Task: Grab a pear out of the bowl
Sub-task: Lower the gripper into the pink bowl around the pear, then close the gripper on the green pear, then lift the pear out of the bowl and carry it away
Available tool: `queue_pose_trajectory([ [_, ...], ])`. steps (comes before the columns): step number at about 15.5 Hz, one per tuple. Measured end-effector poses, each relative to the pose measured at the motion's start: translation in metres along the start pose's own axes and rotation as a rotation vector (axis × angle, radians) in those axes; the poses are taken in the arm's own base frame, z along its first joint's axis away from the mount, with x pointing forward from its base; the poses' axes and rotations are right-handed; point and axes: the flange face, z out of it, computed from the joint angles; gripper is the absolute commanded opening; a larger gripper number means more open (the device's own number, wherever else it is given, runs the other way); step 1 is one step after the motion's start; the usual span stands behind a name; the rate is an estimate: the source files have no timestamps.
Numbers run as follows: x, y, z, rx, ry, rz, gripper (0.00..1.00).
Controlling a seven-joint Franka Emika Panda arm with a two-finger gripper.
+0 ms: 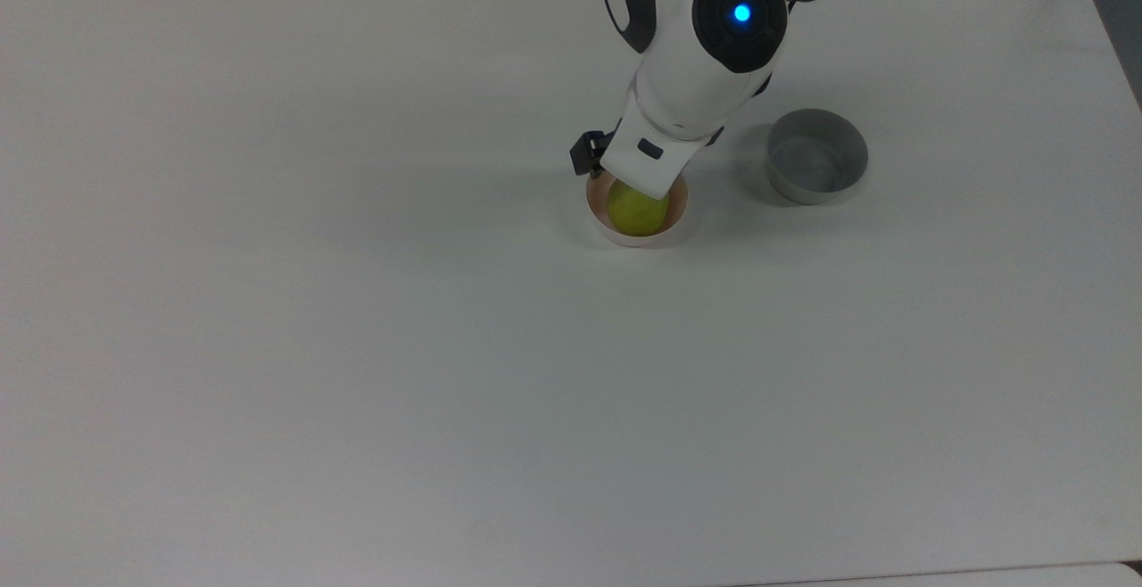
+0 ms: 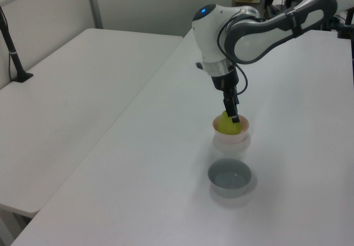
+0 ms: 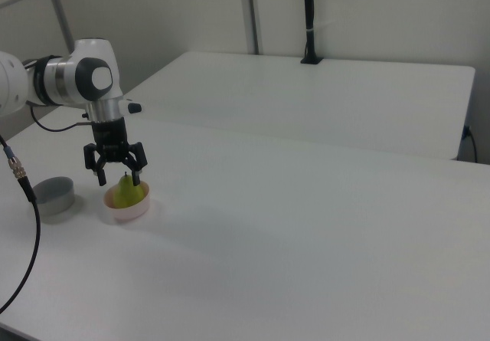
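Toward the table's (image 3: 321,203) far edge in the top view, the pear (image 3: 128,191) sits in the pink bowl (image 3: 128,206). Gripper (image 3: 116,178) hovers directly above, jaws spread astride the stem: approach step. Next: descend, then close on the fruit's body.

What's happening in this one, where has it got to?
A robot arm is going for the pear sitting in the pink bowl on a white table. Its tool is open, fingers straddling the top of the pear, not closed on it. The pear is not lifted yet. A grey bowl stands apart beside the pink one.
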Motion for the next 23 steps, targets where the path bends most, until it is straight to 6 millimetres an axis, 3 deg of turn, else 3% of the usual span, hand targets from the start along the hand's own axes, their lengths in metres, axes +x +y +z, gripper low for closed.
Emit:
queue_pose_trajectory([
  [4,0.01,-0.014,0.014,-0.005,0.014,0.013,0.9],
  [9,0.021,-0.015,0.031,-0.006,0.028,0.014,0.83],
  [11,0.023,-0.014,0.036,-0.009,0.021,0.014,0.73],
  [14,0.024,-0.013,0.038,-0.023,0.019,0.009,0.44],
  [15,0.024,-0.013,0.036,-0.024,0.021,0.004,0.38],
  [20,0.024,-0.011,0.035,-0.025,0.023,-0.014,0.38],
  [23,0.023,-0.003,0.023,-0.022,0.043,-0.012,0.38],
])
